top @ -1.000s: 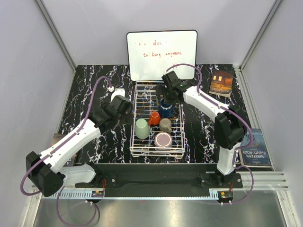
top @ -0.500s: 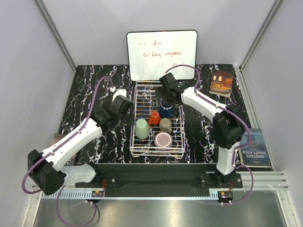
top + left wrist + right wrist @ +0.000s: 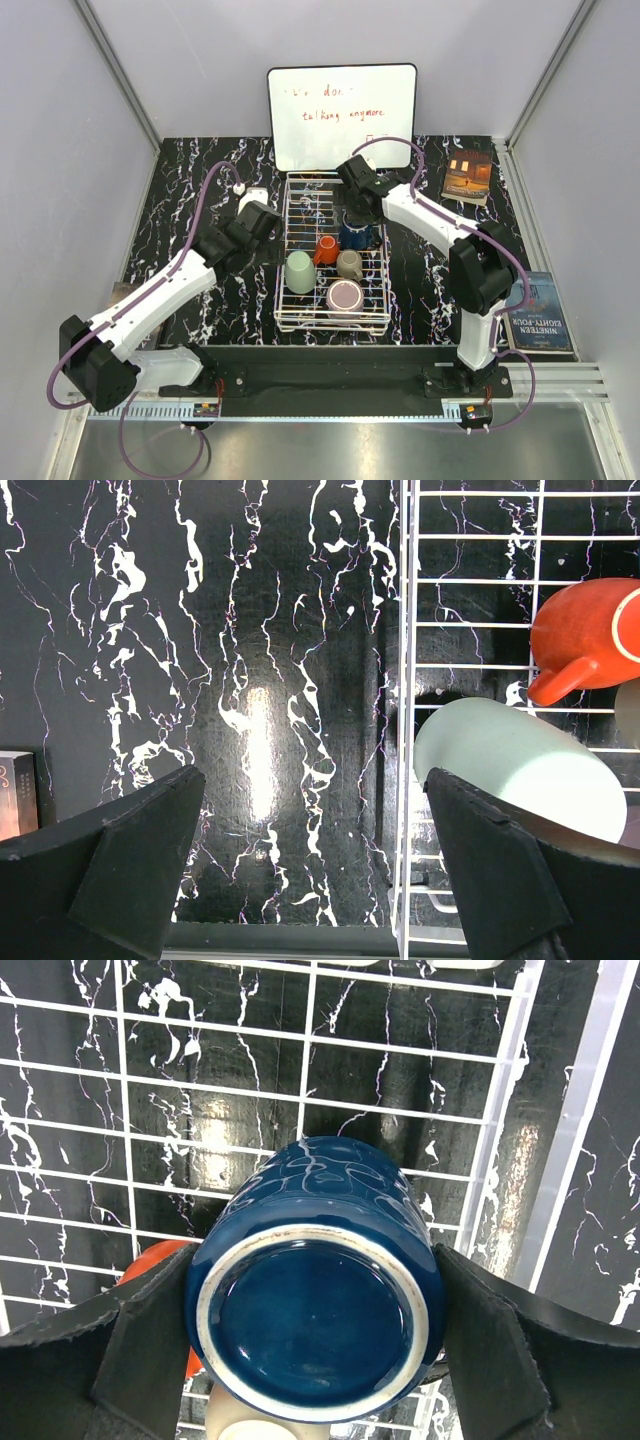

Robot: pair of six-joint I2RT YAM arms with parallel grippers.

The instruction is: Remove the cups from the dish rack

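The white wire dish rack (image 3: 283, 300) sits mid-table with several cups in it. A dark blue cup (image 3: 315, 1325) lies bottom-up toward the right wrist camera, and my right gripper (image 3: 315, 1332) is shut on its two sides. From above, that cup (image 3: 353, 238) is at the rack's back right, under the right gripper (image 3: 352, 222). The orange-red cup (image 3: 326, 249), taupe cup (image 3: 349, 263), mint green cup (image 3: 299, 271) and pink-lilac cup (image 3: 345, 296) lie nearer. My left gripper (image 3: 315, 870) hangs open over the black table, just left of the rack wall (image 3: 406, 680) and the mint cup (image 3: 510, 765).
A whiteboard (image 3: 342, 115) with red writing leans behind the rack. One book (image 3: 467, 176) lies at the back right and another (image 3: 540, 315) at the right edge. A small white camera mount sits on the left gripper. Grey walls enclose the table.
The right gripper's jaws have closed in against the dark blue cup after the arm shifted slightly back over it. The left arm has hardly moved.
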